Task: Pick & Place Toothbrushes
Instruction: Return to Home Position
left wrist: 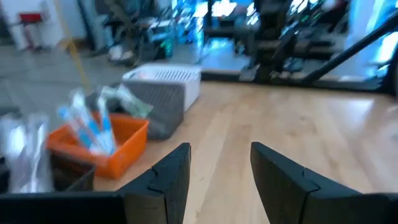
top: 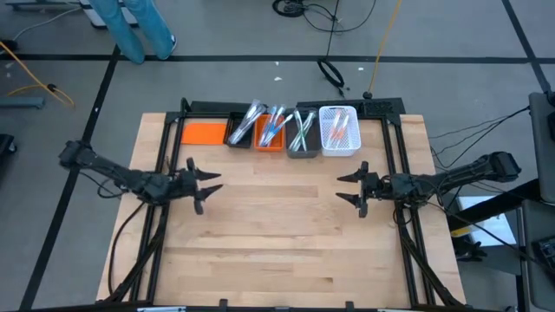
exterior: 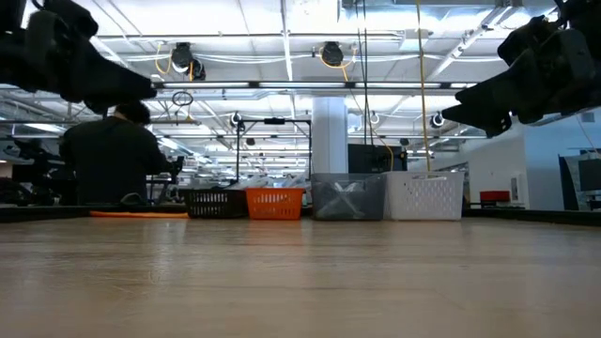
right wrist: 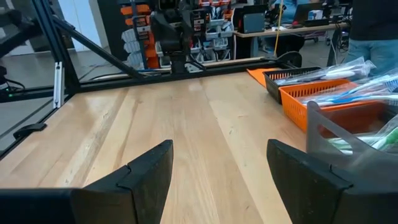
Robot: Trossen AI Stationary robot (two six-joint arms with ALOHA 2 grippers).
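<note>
Toothbrushes (top: 276, 128) lie in the row of bins (top: 339, 153) at the worktop's (top: 277, 247) far edge. Left gripper (top: 212, 184) and right gripper (top: 345, 188) hover near its side edges, fingers released, empty.

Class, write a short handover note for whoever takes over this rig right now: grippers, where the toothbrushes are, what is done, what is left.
Left gripper: fingers open, empty, hovering over the left of the table.
Right gripper: fingers open, empty, over the right.
Toothbrushes: all in sight lie in the black bin, orange bin, gray bin and white bin, in a row at the far edge.
Done: no toothbrush shows loose on the wood.
Left: probably only parking both arms at home.
</note>
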